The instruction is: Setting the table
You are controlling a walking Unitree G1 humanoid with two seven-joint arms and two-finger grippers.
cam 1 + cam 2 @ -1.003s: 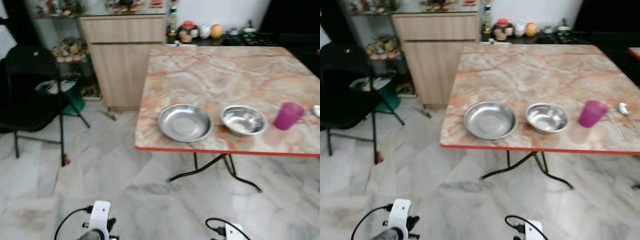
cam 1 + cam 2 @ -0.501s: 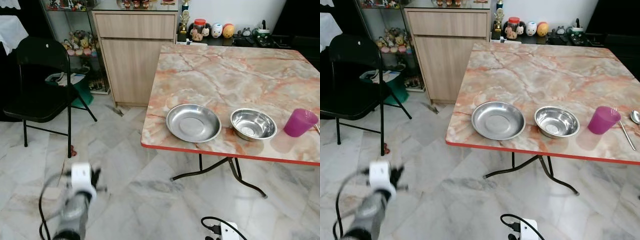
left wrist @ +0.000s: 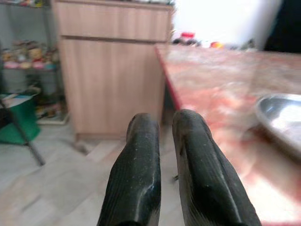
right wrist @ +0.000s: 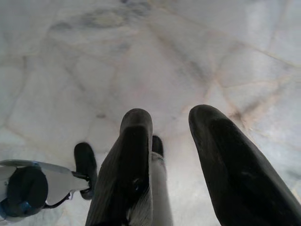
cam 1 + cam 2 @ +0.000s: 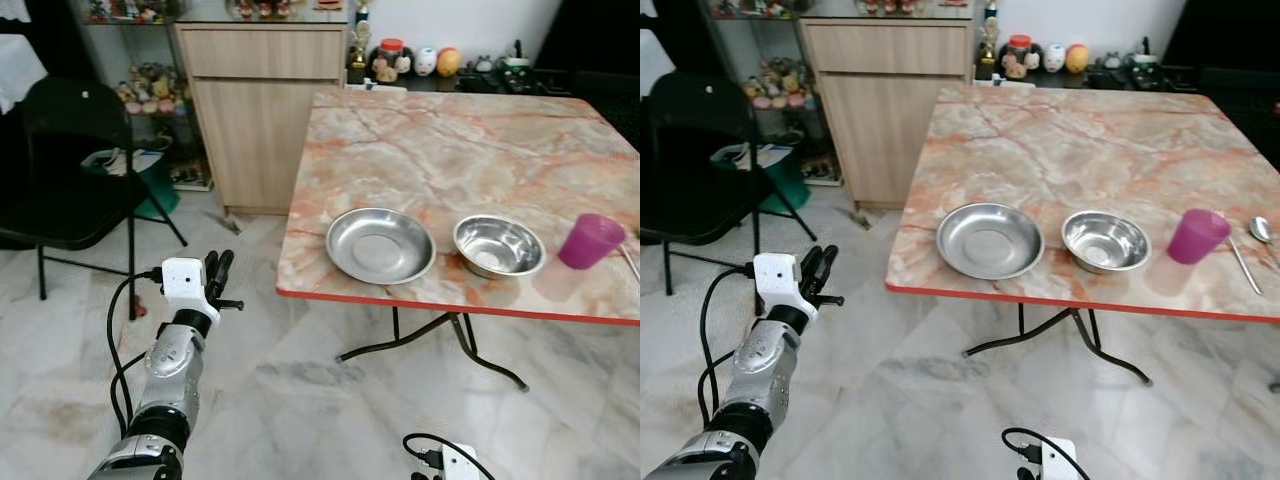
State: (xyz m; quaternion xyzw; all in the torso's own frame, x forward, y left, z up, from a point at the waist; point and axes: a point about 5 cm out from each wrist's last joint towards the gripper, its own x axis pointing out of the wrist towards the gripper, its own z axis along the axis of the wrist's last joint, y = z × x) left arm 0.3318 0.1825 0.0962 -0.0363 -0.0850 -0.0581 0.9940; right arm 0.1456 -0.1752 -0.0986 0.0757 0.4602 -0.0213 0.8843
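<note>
On the marble table [image 5: 480,150] stand one steel plate [image 5: 380,245], one steel bowl [image 5: 498,246] and one purple cup [image 5: 591,240]; the right eye view adds a spoon [image 5: 1261,229]. The left gripper [image 5: 218,272], fingers nearly together and empty, is raised left of the table, well apart from the plate. The right gripper [image 4: 171,155] hangs over floor, slightly parted.

The spoon [image 5: 1262,229] by the pink cup [image 5: 1196,236] is partly cut off at the edge. The plate [image 3: 282,120] in the left wrist view is blurred and cut off. Shelf trinkets [image 5: 147,96] are too small to identify.
</note>
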